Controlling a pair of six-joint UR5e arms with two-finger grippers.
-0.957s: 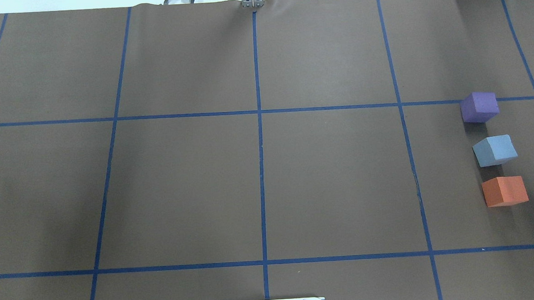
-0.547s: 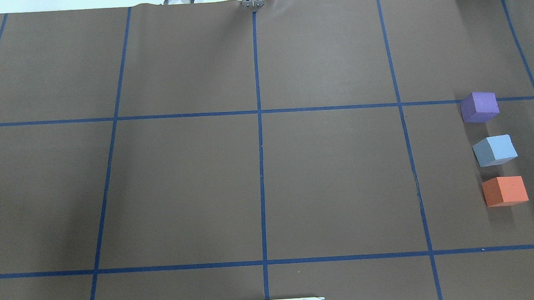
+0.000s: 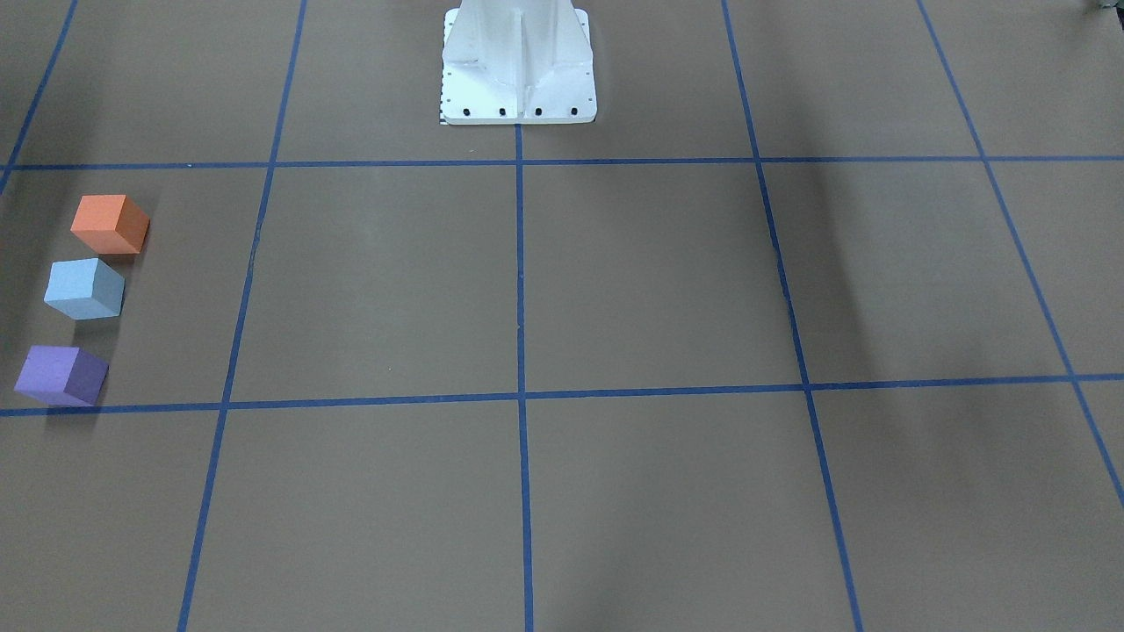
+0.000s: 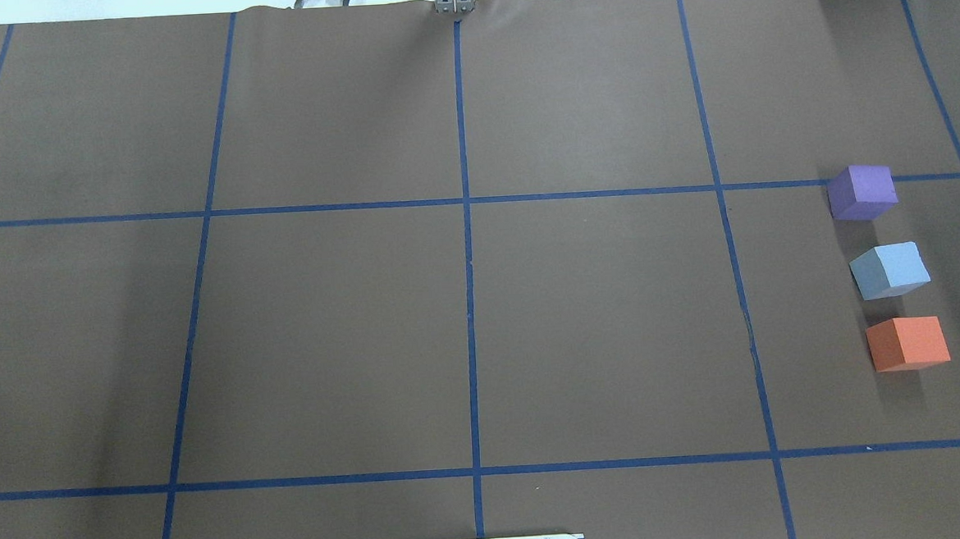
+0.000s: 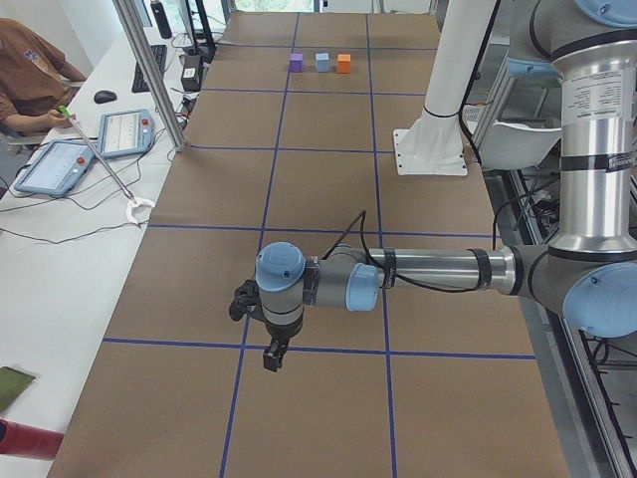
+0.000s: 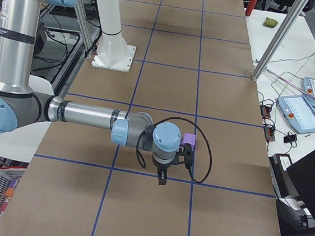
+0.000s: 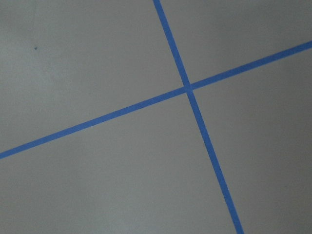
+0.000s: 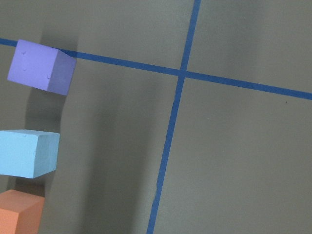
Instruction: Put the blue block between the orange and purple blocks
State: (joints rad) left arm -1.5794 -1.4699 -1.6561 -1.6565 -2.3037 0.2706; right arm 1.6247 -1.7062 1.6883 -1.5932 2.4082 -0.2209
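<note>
The light blue foam cube sits on the brown paper-covered desk between the purple foam cube and the orange foam cube, touching neither. The right gripper hangs near this row, pointing down, and the purple cube shows just behind its wrist. I cannot tell how wide its jaws stand. The left gripper hangs well apart from the cubes, over a crossing of blue tape lines. Its opening cannot be told either.
</note>
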